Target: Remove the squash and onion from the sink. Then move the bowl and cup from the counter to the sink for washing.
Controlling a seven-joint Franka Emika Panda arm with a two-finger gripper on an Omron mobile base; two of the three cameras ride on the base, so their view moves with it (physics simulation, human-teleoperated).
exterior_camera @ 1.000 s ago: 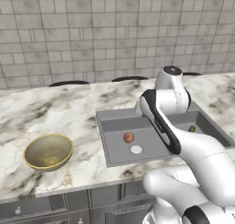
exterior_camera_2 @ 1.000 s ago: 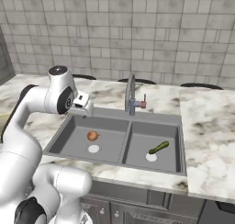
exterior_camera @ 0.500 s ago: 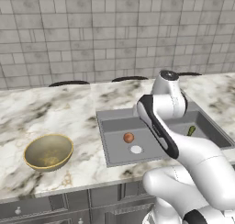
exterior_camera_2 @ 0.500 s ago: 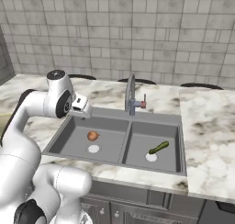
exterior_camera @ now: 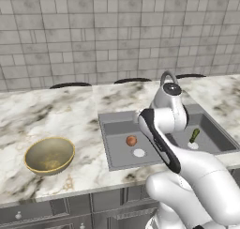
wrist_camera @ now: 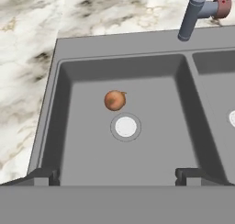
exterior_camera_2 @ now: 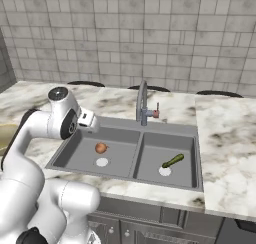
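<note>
The grey double-basin sink (exterior_camera: 107, 118) (exterior_camera_2: 167, 132) (wrist_camera: 119, 43) is set into the marble counter. A round reddish-brown onion (exterior_camera: 131, 140) (exterior_camera_2: 101, 147) (wrist_camera: 114, 100) lies in its left basin beside the white drain hole. In the right basin a slim dark green squash (exterior_camera: 194, 135) (exterior_camera_2: 172, 161) rests near the other drain. On the counter left of the sink stands the olive-gold bowl (exterior_camera: 49, 154). My gripper (wrist_camera: 118, 176) hovers open above the left basin's near edge, with the onion ahead of it and nothing between its fingers (wrist_camera: 43, 176). The cup is out of view.
A curved metal faucet (exterior_camera_2: 142, 105) (wrist_camera: 195, 14) rises behind the divider between the basins. A tiled wall closes off the back of the counter. My arm's elbow (exterior_camera: 159, 134) leans over the sink's front.
The hand has dipped slightly toward the left basin. Onion, squash and bowl lie where they were.
</note>
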